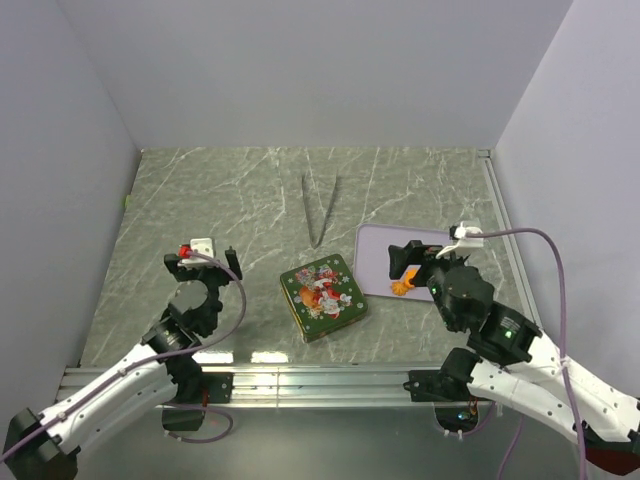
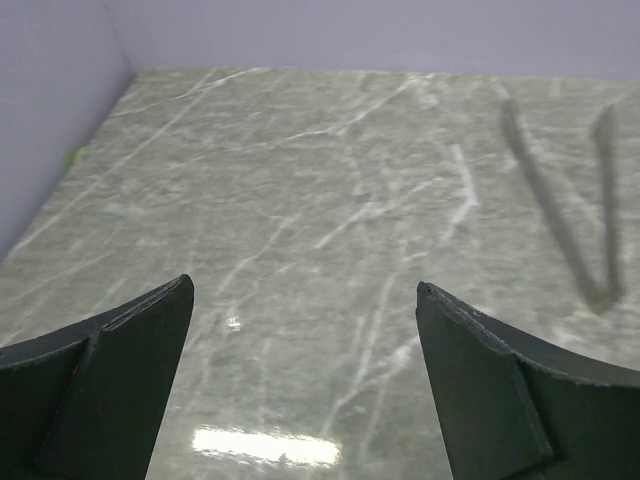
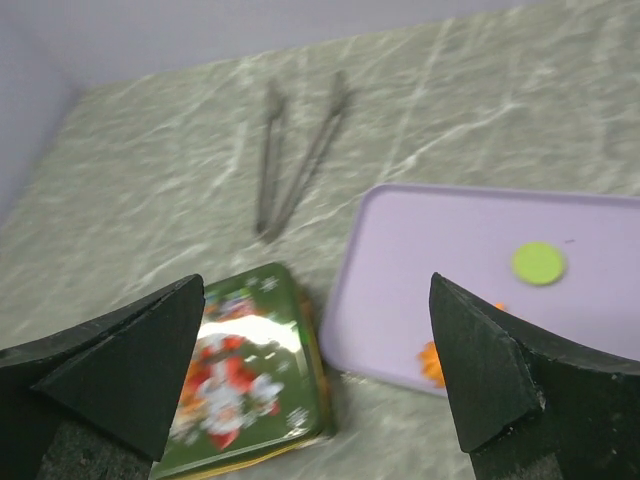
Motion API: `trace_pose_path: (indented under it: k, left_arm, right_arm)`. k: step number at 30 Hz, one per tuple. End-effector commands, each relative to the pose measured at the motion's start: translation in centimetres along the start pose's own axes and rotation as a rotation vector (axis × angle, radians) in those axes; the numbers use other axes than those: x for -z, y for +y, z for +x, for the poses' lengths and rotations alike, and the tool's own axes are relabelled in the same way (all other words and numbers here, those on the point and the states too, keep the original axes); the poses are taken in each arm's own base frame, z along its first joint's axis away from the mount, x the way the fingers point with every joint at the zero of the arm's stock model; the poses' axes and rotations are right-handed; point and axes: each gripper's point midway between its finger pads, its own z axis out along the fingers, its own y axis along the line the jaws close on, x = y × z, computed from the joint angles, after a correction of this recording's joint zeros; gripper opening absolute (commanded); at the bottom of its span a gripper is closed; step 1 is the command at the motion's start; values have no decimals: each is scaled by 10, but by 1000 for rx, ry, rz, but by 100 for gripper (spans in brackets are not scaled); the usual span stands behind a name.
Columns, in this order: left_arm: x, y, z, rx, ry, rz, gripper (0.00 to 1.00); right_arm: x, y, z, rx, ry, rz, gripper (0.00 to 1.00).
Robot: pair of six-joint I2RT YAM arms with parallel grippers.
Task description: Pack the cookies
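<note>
While I look down from the top external camera, my left gripper hangs over bare marble table on the left, jaws spread, nothing between them. My right gripper sits above the lavender tray on the right, and its jaws are hard to judge from this angle. The cookies show as a small orange cluster at the tray's near edge, just beside my right fingers. A green tin with a red and white printed lid lies between my two arms, its right side just beside the tray. A pair of metal tongs lies farther back, well apart from both grippers.

From my left wrist, my left gripper stands wide open over plain marble, both dark fingers empty. The tongs appear blurred at the far right.

From my right wrist, my right gripper is wide open too, holding nothing. Between my fingers I see the tin at lower left and the tray to its right. One orange cookie peeks out on the tray beside my right finger, partly hidden by it. A flat green disc lies farther in on the tray. The tongs rest on the marble beyond.
</note>
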Motion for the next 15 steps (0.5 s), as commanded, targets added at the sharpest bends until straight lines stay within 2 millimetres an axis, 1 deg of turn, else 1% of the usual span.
trace_pose_path:
  k: [1,2,4,5,6,7,8,9,10,11,12,13,14,15]
  left_arm:
    - [-13,6,-19,72,-92,-35,100]
    - [-19,15,-16,82,-90,-70,99]
    - [-26,19,-9,109,-78,-85,99]
    - [-32,29,-3,107,-68,-125,99]
    - [-36,29,2,118,-59,-113,99]
    - [-39,33,6,120,-49,-127,99]
    - [-45,44,16,110,-24,-164,99]
    - [-48,48,17,134,-36,-177,99]
    - [-51,50,21,139,-33,-179,99]
    - [-55,54,28,138,-18,-191,100]
    - [-57,63,27,163,-45,-216,100]
    - [-60,65,28,174,-53,-218,99]
    - [-63,70,36,167,-34,-229,100]
    - [-64,72,40,168,-30,-230,99]
  right_arm:
    - [-12,-21,-15,57,-123,141,100]
    - [-18,-22,-8,81,-119,155,100]
    - [-23,-27,0,136,-112,180,100]
    - [-29,-30,7,153,-104,200,100]
    - [-33,-34,11,159,-100,217,100]
    - [-38,-35,17,169,-82,226,100]
    - [-42,-38,22,167,-70,228,100]
    - [-46,-49,23,143,-66,266,100]
    - [-50,-53,26,130,-57,277,100]
    - [-55,-55,32,123,-31,270,100]
    - [-59,-69,30,95,-36,313,100]
    - [-62,-75,32,91,-26,328,100]
    - [-65,-76,34,87,-17,314,100]
    - [-69,-78,31,96,-25,306,100]
